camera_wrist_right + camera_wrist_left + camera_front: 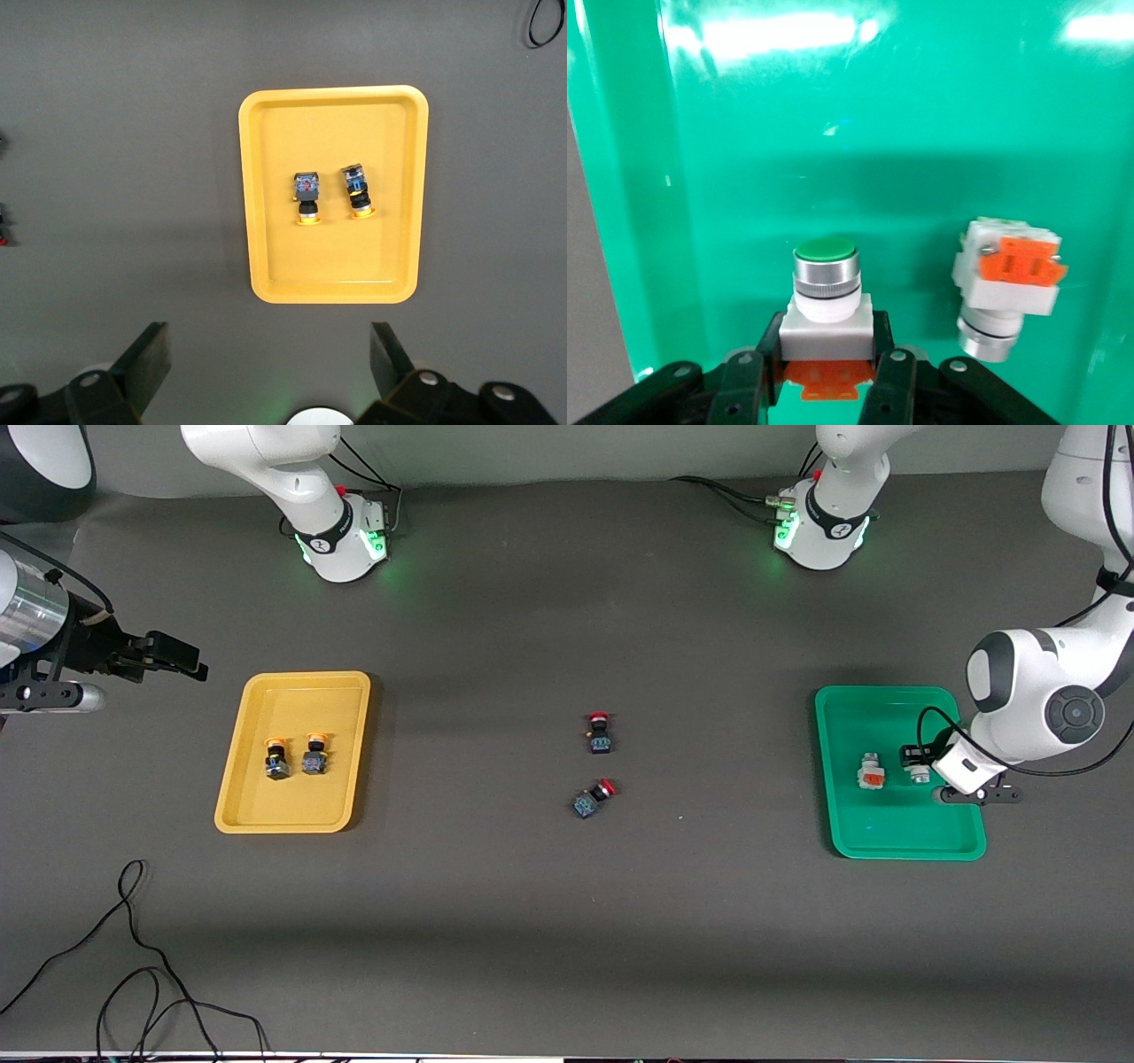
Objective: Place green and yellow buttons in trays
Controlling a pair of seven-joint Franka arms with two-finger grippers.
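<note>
The green tray [886,824] lies at the left arm's end of the table. A white-bodied button with an orange block [871,771] lies in it and also shows in the left wrist view [1007,283]. My left gripper [917,766] is low over this tray [833,133], shut on the white body of a second, green-capped button [826,301]. The yellow tray [292,797] at the right arm's end holds two yellow-capped buttons [277,757] [314,753], also seen in the right wrist view [307,197] [357,190]. My right gripper [168,657] is open and empty in the air beside the yellow tray [283,177].
Two red-capped black-blue switches [600,733] [594,797] lie on the dark table between the trays. A loose black cable [133,957] curls at the table's near edge toward the right arm's end.
</note>
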